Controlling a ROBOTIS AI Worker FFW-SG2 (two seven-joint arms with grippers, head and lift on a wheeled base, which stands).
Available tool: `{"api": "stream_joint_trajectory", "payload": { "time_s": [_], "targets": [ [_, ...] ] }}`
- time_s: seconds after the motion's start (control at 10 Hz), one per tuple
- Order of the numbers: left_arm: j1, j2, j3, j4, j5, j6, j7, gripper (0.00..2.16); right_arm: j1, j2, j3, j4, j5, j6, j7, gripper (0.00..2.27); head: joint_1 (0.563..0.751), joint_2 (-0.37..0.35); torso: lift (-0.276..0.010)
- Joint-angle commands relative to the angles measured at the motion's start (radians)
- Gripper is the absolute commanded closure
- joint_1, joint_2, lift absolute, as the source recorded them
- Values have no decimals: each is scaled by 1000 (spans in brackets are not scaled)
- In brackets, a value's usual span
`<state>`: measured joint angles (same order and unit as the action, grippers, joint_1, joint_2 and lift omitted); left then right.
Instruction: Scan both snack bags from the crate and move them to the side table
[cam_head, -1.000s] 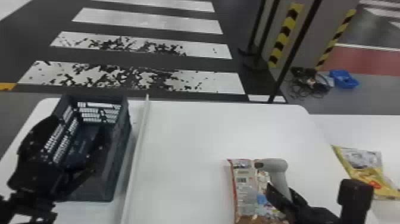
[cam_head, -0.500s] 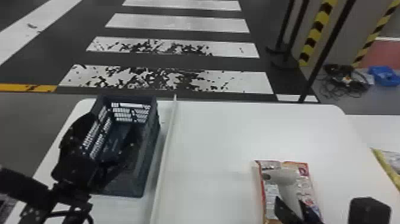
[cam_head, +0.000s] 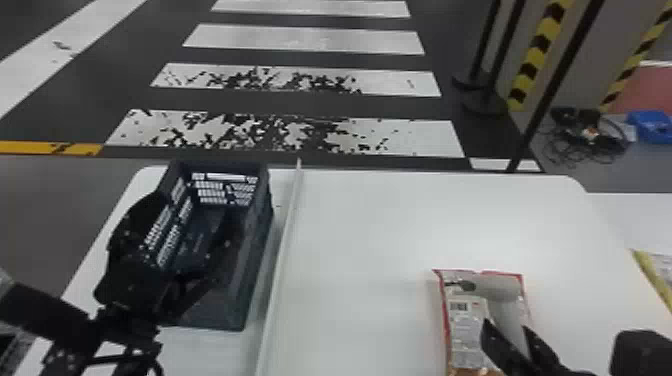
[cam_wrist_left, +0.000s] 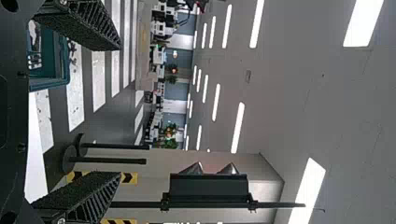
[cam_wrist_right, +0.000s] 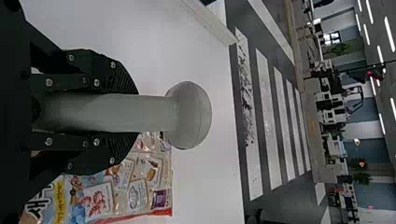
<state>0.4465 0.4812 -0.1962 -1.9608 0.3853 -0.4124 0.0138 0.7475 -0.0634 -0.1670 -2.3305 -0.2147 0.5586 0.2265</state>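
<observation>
Pincer (cam_head: 506, 327) round scanner (cam_wrist_right: 187, 116), right wrist view

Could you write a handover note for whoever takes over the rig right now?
Left tool: open, at the dark slatted plastic crate.
Right tool: closed on the grey handheld scanner, above the red-edged plastic snack bag on the white table.
Done: yellow-edged snack bag is on the side table.
To do: move the red-edged bag there; whether either scan registered can't be told.
</observation>
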Motion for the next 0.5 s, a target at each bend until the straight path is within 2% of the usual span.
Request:
{"api": "stream_joint_trajectory", "payload": {
  "time_s": [0.0,0.1,0.2,0.4],
  "targets": [
    [6,-6,0,-3,-8,1,0,33,-85,-22,-120,36,-71,88,19,2226,695,-52,-95],
    [17,-6,1,-12,-19,1,0,33,-135,-53,-192,83,-115,107,45,2226,695,-95,-95],
    [26,-9,8,-21,-23,1,0,33,-197,-102,-246,169,-144,122,99,2223,695,-146,-95],
    [52,-18,27,-40,-34,4,0,33,-298,-187,-310,376,-175,97,180,2223,695,-214,-95]
  ]
}}
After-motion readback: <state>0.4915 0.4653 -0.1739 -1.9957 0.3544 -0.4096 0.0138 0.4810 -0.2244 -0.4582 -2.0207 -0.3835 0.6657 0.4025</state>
